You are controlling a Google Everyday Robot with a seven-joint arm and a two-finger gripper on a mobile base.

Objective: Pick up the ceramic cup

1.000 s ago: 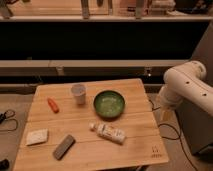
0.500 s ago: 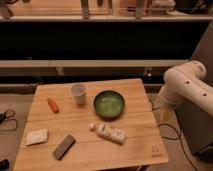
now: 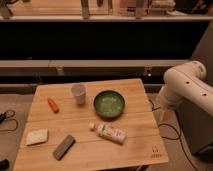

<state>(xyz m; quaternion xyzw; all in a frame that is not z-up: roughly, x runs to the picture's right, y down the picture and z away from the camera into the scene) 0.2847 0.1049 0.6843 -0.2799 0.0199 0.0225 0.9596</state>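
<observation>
Cup look: the ceramic cup (image 3: 78, 93) is small, plain, white-grey and handleless, with a round rim and sides that narrow slightly toward the foot (it is far smaller than the bowl near it).
Cup axis: it stands upright, with its long axis vertical and its mouth facing up.
Cup place: it sits on the wooden table (image 3: 131, 146), toward 11 o'clock from the table's middle.
Cup neighbours: the dark-green bowl (image 3: 109, 104) is near at the cup's 4 o'clock, not touching it. An orange carrot-like piece (image 3: 52, 104) lies at the cup's 8 o'clock, also apart.
Nearer edge: a white labelled bottle (image 3: 110, 132) lies on its side at 6 o'clock of the bowl. A pale sponge-like block (image 3: 37, 137) and a dark grey block (image 3: 64, 146) lie toward the table's 7 o'clock.
Gripper: my gripper is at the arm's end, right of the table; I cannot tell how wide it stands or whether it holds anything.
Arm: my white arm (image 3: 182, 85) shows at the table's 3 o'clock, beyond the table edge and well apart from the cup.
</observation>
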